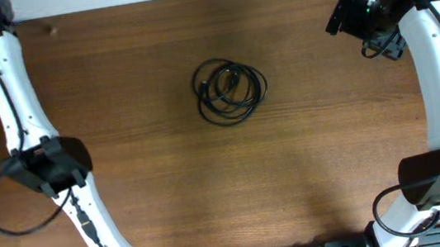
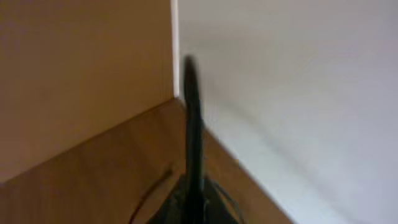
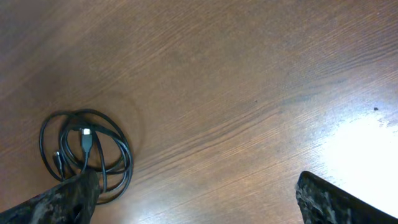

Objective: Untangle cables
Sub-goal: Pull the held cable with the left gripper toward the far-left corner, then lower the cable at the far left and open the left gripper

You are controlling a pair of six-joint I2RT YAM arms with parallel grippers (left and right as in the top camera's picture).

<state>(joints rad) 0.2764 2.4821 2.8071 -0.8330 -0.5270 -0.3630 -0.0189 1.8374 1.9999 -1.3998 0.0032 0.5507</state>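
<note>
The brown wooden table (image 1: 113,61) has a bright patch of glare in the right wrist view. One cable lies in a tight coil near its middle, well apart from both arms; another is held by the left gripper. The right gripper (image 3: 194,180) is spread wide over bare wood. The left gripper (image 2: 191,124) shows as one thin, blurred dark blade, its fingers pressed together, at a table corner beside a pale wall (image 2: 298,74).

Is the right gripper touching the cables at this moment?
Apart. The overhead view shows the right gripper at the upper right and one cable coiled in the middle, with a wide stretch of bare table between them.
</note>
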